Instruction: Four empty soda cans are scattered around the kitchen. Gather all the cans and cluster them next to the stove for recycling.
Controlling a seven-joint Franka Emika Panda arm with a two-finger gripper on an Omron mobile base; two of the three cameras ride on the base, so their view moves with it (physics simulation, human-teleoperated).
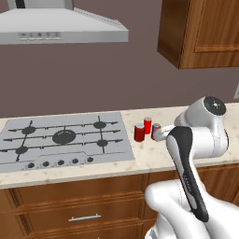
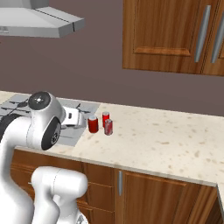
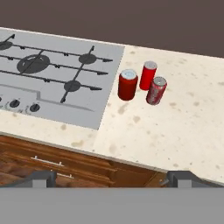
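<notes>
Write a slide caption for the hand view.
Three red soda cans clustered on the speckled counter just right of the stove, none held.

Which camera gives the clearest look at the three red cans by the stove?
The hand view: the three red cans stand large and unblocked. The left base view has the arm covering one can's side; the right base view shows them small.

Kitchen: stove point(image 1: 65, 142), range hood point(image 1: 60, 25), wooden cabinets point(image 2: 173, 35).

Three red soda cans point(image 3: 142, 83) crowd the counter point(image 3: 183, 127) beside the stove point(image 3: 52, 78); bare counter spreads right of them
</notes>
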